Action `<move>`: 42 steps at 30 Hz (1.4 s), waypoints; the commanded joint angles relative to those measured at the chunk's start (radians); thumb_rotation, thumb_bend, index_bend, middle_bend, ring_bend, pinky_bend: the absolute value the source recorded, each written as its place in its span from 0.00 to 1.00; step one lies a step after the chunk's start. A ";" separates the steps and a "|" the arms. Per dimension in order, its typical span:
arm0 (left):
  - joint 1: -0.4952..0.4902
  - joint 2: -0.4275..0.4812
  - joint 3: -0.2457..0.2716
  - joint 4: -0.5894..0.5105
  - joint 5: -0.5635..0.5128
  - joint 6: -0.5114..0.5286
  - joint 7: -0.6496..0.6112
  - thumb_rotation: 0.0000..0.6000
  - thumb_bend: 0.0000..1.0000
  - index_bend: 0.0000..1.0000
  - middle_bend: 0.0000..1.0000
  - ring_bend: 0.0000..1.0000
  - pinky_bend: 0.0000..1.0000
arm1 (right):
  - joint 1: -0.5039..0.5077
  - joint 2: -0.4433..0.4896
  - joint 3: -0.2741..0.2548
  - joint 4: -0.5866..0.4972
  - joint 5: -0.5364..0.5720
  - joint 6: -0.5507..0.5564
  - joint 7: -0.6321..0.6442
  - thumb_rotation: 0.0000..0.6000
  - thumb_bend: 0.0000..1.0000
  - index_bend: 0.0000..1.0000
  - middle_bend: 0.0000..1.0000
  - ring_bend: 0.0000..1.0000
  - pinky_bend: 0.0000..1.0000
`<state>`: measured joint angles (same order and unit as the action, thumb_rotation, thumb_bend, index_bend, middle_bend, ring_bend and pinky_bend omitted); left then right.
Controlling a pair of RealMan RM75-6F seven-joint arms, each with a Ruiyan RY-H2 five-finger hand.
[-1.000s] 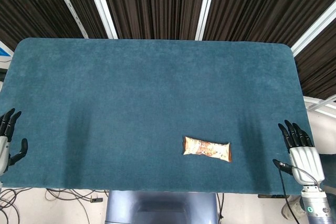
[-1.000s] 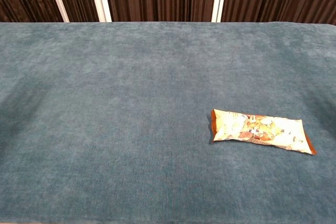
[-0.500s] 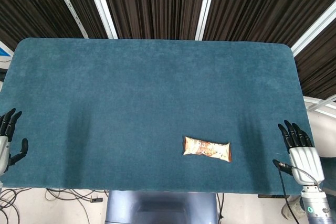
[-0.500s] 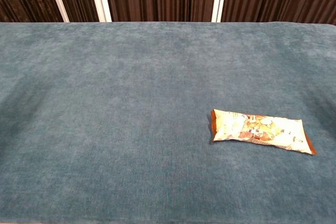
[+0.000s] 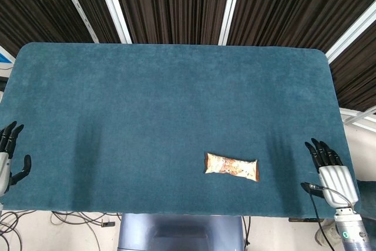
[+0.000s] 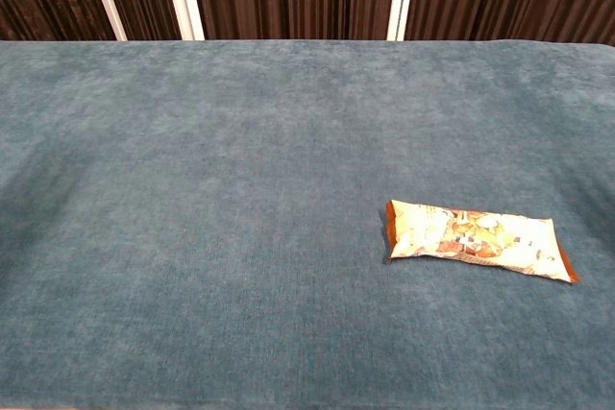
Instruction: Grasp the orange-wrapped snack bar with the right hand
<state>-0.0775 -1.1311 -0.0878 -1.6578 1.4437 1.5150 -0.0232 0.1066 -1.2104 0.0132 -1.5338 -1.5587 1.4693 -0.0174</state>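
an orange-wrapped snack bar [image 5: 231, 167] lies flat on the teal cloth-covered table [image 5: 147, 104], towards its near edge and right of centre; it is the only thing on the cloth, and no container shows in either view. the right hand [image 5: 331, 166] sits at the table's right near corner, fingers spread and holding nothing, well apart from the bar. the left hand [image 5: 8, 156], also spread and empty, rests at the left edge.

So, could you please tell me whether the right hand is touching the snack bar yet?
Apart. The head view shows the right hand at the table's right edge, with bare blue cloth between it and the snack bar.
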 commanded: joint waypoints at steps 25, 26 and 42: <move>-0.007 0.017 -0.002 -0.030 -0.037 -0.038 0.010 1.00 0.53 0.04 0.00 0.00 0.00 | 0.329 -0.127 0.071 -0.236 0.378 -0.508 -0.293 1.00 0.00 0.11 0.18 0.15 0.16; -0.008 0.017 -0.002 -0.032 -0.039 -0.039 0.012 1.00 0.53 0.04 0.00 0.00 0.00 | 0.334 -0.151 0.074 -0.226 0.398 -0.501 -0.314 1.00 0.00 0.12 0.18 0.15 0.16; -0.011 0.023 -0.003 -0.044 -0.051 -0.052 0.011 1.00 0.53 0.04 0.00 0.00 0.00 | 0.359 -0.332 0.084 -0.124 0.462 -0.430 -0.370 1.00 0.25 0.37 0.50 0.48 0.29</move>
<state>-0.0877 -1.1084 -0.0907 -1.7011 1.3933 1.4637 -0.0120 0.4696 -1.5299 0.0952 -1.6683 -1.0881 1.0260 -0.3974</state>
